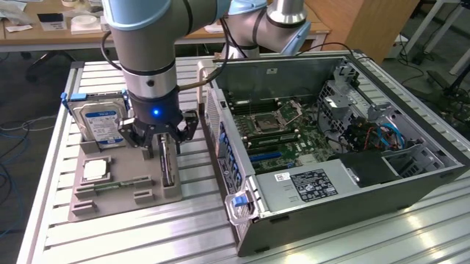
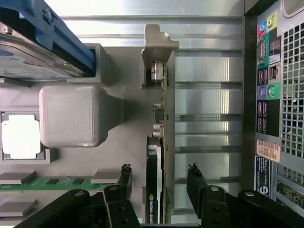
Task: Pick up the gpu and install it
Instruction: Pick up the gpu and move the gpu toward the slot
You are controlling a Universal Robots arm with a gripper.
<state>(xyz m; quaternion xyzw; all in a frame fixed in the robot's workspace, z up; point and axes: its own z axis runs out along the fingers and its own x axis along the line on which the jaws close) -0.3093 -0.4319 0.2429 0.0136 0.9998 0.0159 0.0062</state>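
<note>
Standing edge-up, gpu (image 2: 154, 190) sits between spread jaws of tool (image 2: 159, 169), untouched.

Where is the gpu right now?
The gpu stands on edge in the grey tray, on the exterior view's left of the computer case, right under the open gripper.

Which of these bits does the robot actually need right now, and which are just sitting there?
Job: gripper, open astride the gpu, which stands on edge in the grey holder; open computer case.
Lying about: hard drive; square silver chip; memory stick.
</note>
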